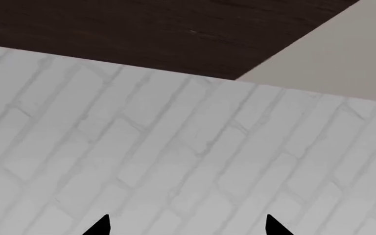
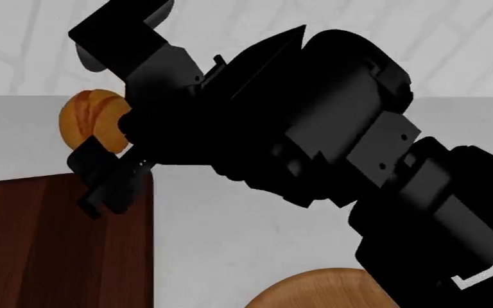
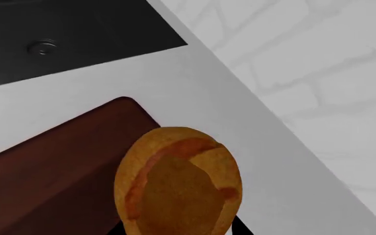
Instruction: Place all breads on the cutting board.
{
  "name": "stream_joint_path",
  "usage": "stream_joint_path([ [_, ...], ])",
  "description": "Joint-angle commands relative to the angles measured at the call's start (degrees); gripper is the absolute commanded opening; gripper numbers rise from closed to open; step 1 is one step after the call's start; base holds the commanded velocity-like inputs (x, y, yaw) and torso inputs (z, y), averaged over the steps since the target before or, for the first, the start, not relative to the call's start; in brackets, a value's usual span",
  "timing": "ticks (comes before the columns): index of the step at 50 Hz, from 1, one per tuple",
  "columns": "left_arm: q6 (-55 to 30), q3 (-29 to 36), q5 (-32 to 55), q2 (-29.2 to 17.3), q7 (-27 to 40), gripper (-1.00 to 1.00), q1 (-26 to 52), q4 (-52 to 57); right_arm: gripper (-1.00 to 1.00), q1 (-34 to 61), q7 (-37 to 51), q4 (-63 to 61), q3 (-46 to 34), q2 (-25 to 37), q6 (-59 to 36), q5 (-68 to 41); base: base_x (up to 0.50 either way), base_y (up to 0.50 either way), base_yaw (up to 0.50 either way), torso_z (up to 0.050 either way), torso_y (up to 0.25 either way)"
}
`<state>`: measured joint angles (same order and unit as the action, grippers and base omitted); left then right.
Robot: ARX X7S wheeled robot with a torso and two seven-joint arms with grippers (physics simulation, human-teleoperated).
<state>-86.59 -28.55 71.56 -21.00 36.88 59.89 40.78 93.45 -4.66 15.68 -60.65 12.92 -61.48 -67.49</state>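
Observation:
A smooth golden-brown bread [image 3: 178, 186] with a slash on top sits between the fingers of my right gripper [image 3: 178, 230], which is shut on it. In the head view this bread [image 2: 85, 120] shows by the far right corner of the dark reddish cutting board [image 2: 49, 244], with the right gripper [image 2: 101, 138] and its arm crossing the picture. The right wrist view has the board [image 3: 57, 161] partly under the bread. My left gripper [image 1: 186, 223] is open and holds nothing, facing a white brick wall [image 1: 175, 147]. Only this one bread shows.
A dark sink [image 3: 64, 39] with a drain [image 3: 43, 47] lies beyond the board. A round light-brown wooden plate [image 2: 315, 289] sits at the near edge of the white counter [image 2: 229, 237]. The brick wall runs along the back of the counter.

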Motion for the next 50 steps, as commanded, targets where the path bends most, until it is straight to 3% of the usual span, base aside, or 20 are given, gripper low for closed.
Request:
stream_joint_path([
  [1,2.01,0.49,1.70,-2.17,1.27,1.00,-0.20,-1.07,-1.00,-1.17,-5.09,3.22,-2.00,-3.41,2.94,2.61,0.00,0.00,0.00,0.000,0.000],
  [14,5.37,2.63,-0.55,-2.91,-0.13,1.00,-2.38,-1.03,-1.00,-2.52,-7.91,6.25,-3.88,-6.34,5.08,3.91,0.00,0.00,0.00,0.000,0.000],
  [50,7.56,2.72,3.44,-5.15,2.91,1.00,-4.06,-0.91,-1.00,-10.38,-5.45,4.45,-7.03,-6.21,4.58,2.70,0.00,0.00,0.00,0.000,0.000],
])
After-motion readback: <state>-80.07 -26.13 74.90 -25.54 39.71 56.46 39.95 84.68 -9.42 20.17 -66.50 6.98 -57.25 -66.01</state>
